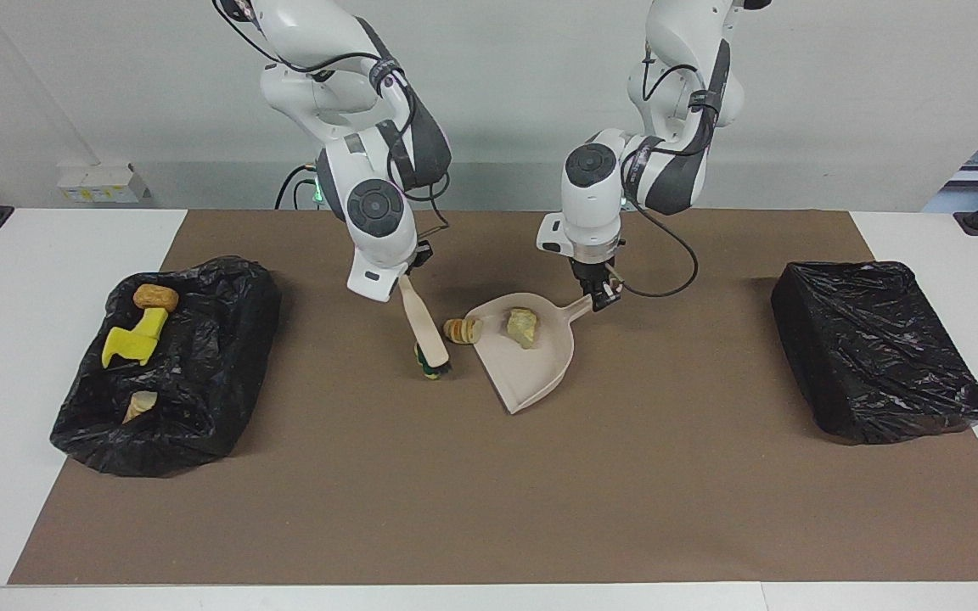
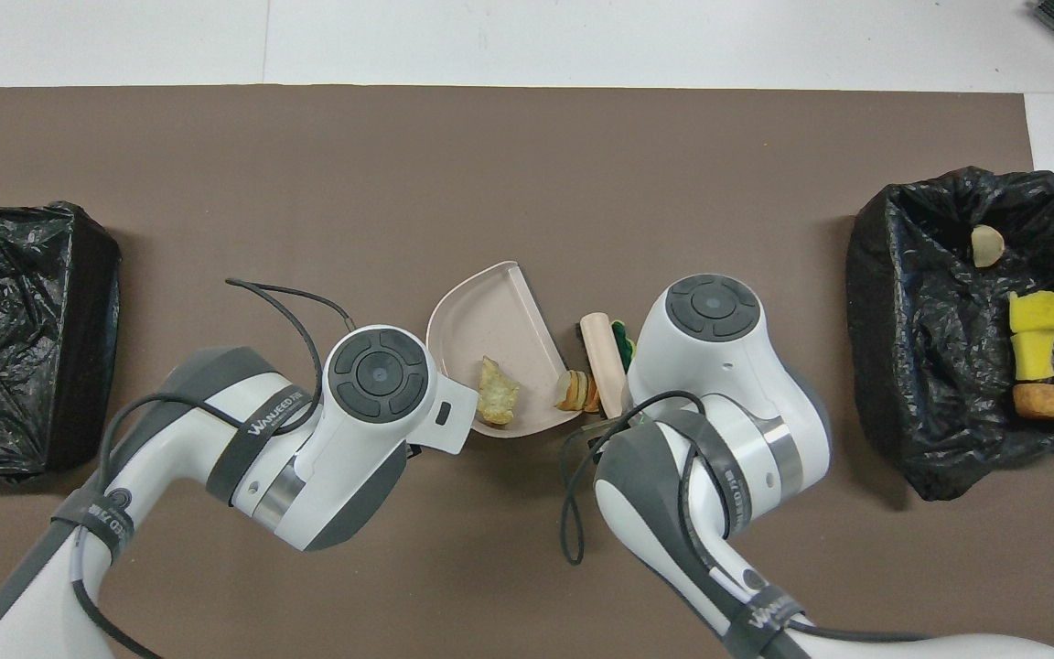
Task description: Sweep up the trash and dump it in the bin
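Observation:
My left gripper (image 1: 601, 295) is shut on the handle of the beige dustpan (image 1: 540, 373), which rests on the brown mat. A yellowish scrap of trash (image 1: 522, 327) lies in the pan (image 2: 490, 311). A golden-brown croissant piece (image 1: 458, 330) sits on the mat against the pan's rim, on the side toward the right arm's end. My right gripper (image 1: 401, 282) is shut on the brush (image 1: 425, 327), whose bristles touch the mat beside the croissant (image 2: 575, 392). A yellow-green bit (image 1: 429, 370) shows at the bristles. In the overhead view both grippers are hidden under their wrists.
A black-bagged bin (image 1: 226, 373) at the right arm's end holds a brown bread piece (image 1: 155, 297), a yellow chunk (image 1: 134, 339) and a pale scrap (image 1: 139, 406). A second black-bagged bin (image 1: 875, 348) stands at the left arm's end.

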Controlling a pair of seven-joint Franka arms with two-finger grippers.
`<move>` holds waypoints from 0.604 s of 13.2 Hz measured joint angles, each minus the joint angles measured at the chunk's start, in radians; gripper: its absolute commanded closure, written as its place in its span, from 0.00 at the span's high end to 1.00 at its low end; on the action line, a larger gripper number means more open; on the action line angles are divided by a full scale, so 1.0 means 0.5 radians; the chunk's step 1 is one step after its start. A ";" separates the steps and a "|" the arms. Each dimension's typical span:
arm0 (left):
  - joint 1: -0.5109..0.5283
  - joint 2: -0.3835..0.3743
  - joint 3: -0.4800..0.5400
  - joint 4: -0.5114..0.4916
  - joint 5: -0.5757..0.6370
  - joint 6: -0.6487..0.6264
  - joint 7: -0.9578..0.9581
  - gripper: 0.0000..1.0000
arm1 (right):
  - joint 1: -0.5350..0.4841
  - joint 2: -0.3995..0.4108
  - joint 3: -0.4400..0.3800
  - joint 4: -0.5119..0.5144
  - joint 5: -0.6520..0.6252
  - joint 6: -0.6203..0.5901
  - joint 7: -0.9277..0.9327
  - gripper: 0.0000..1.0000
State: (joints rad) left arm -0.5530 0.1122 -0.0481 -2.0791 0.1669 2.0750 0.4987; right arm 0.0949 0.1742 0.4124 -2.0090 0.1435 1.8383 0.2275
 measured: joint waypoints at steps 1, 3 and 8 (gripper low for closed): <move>0.000 0.000 0.000 0.000 0.000 0.000 0.000 0.00 | 0.047 0.000 0.001 0.002 0.070 0.037 0.011 0.00; 0.000 0.000 0.000 0.000 0.000 0.000 0.000 0.00 | 0.090 0.002 0.001 0.032 0.208 0.060 0.012 0.00; 0.000 0.000 0.000 0.000 0.000 0.000 0.000 0.00 | 0.057 0.024 -0.005 0.206 0.479 -0.005 -0.003 0.00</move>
State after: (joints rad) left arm -0.5530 0.1122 -0.0480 -2.0791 0.1669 2.0752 0.4987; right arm 0.1233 0.1860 0.4100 -1.9060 0.3828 1.8356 0.2262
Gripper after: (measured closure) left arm 0.692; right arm 0.744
